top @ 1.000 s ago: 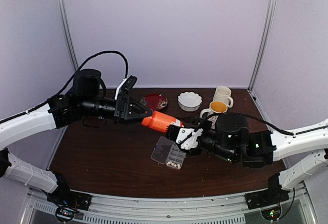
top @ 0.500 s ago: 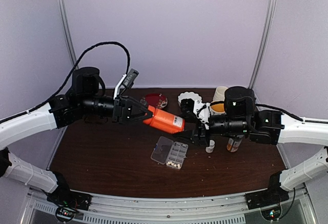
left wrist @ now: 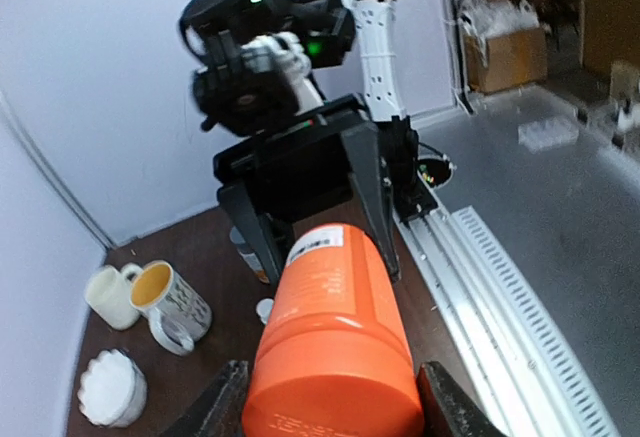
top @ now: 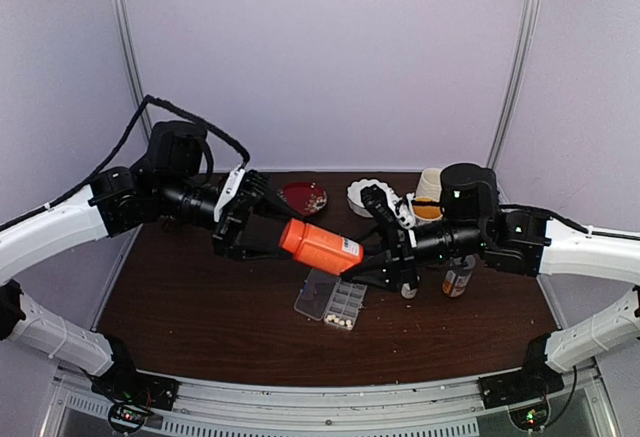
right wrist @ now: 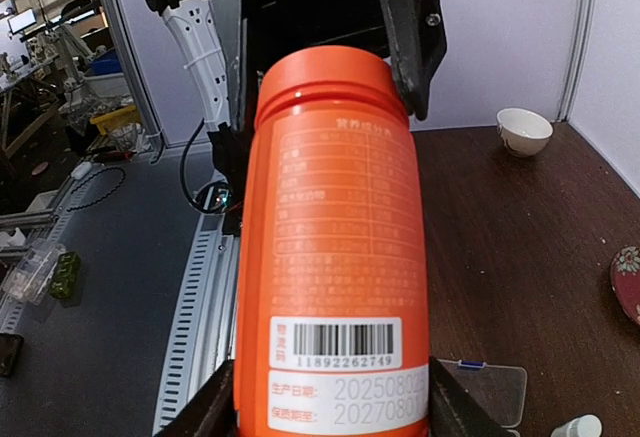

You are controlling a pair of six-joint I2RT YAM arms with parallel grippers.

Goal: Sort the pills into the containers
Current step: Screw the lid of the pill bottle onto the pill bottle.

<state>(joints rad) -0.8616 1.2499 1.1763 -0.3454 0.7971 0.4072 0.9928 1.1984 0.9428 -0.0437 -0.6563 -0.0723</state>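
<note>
Over the far side of the open pill box on the table, whose nearest cells hold a few pills, the left gripper and right gripper each pinch one end of the tilted orange bottle, so sorting looks barely begun.

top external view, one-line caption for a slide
An orange bottle held aloft by the left gripper, right gripper around its other end

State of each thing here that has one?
Bottle: capped, tilted, held in the air.
Left gripper: shut on bottle's cap end.
Right gripper: shut on bottle's base.
Pill box: lid open, pills along near edge.
Yellow mug: upright.
</note>
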